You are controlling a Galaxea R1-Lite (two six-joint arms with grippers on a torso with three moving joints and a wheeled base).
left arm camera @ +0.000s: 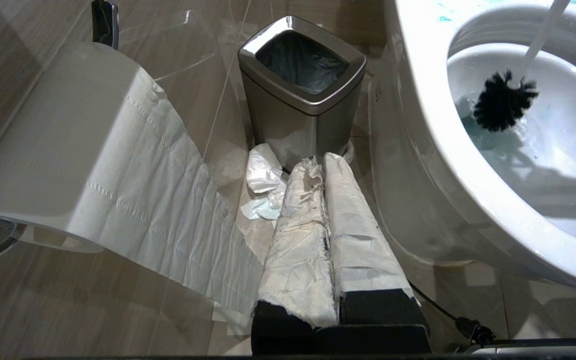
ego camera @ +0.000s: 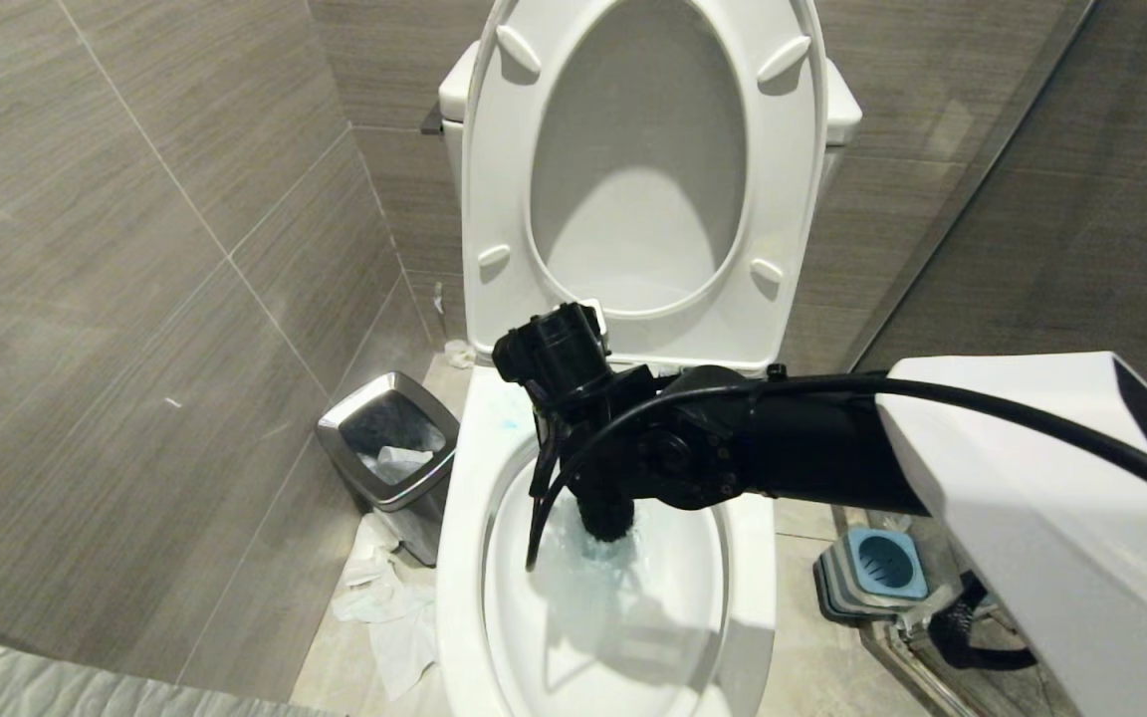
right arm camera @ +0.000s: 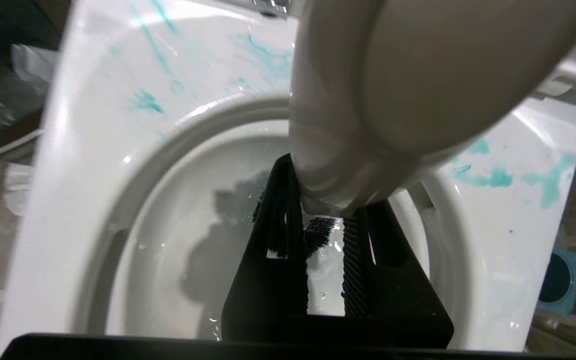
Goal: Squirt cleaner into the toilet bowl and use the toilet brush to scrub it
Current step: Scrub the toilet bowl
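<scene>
Tiled bathroom: grey-brown wall tiles, beige floor (ego camera: pixel 812 657), glass partition (ego camera: pixel 982 169) right of the toilet bowl (ego camera: pixel 459 558). The bowl is the landmark: seat and lid (ego camera: pixel 494 199) are up against the cistern. Right end effector (right arm camera: pixel 325 220) sits over the bowl opening, clamped on the white handle of the toilet brush (left arm camera: pixel 503 102); the handle's rounded tip fills the right wrist view, and the black bristle head is down inside the bowl in the water, midway between the bowl's left and right sides. Cleaner (right arm camera: pixel 488 177) shows as turquoise smears on the flat rim at the hinge end, both sides, plus a blue tint in the water around the bristles. Steel bin (ego camera: pixel 389 448) stands on the floor just left of the bowl, dark liner inside, with crumpled tissue (ego camera: pixel 384 607) scattered on the floor between it and the bowl's base. Blue-and-grey brush holder (ego camera: pixel 877 568) is on the floor right of the bowl. Left end effector (left arm camera: pixel 324 165) is parked low to the left of the bowl, fingers pressed together, wrapped in white paper, holding nothing. Toilet paper roll (left arm camera: pixel 68 150) hangs on the wall left of the bin, with a sheet trailing down.
</scene>
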